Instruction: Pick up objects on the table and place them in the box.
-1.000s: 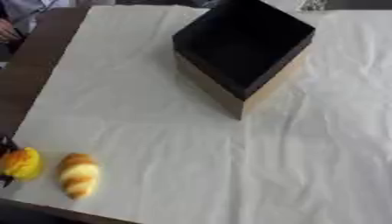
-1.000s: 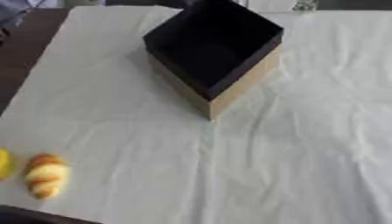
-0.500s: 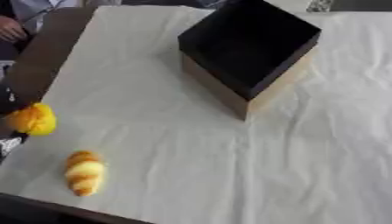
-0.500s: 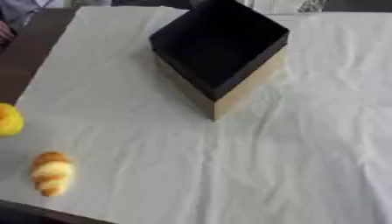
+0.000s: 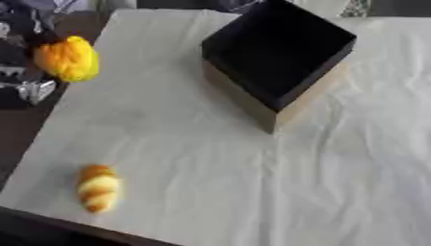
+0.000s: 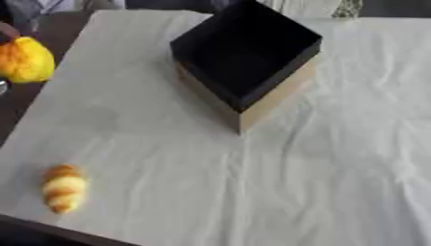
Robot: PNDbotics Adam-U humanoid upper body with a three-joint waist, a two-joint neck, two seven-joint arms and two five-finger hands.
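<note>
Yellow fruit-like object (image 5: pixel 67 58) sits pinched in the left hand (image 5: pixel 23 72), raised at the table (image 5: pixel 252 192)'s nine-o'clock edge, so the open black box (image 5: pixel 278 53) lies toward three o'clock from it, while the croissant (image 5: pixel 98 188) waits at seven o'clock.

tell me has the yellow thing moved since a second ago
Yes. The yellow thing, held in the left hand, has risen away from the croissant, which lay right beside it, and now sits level with the box.
</note>
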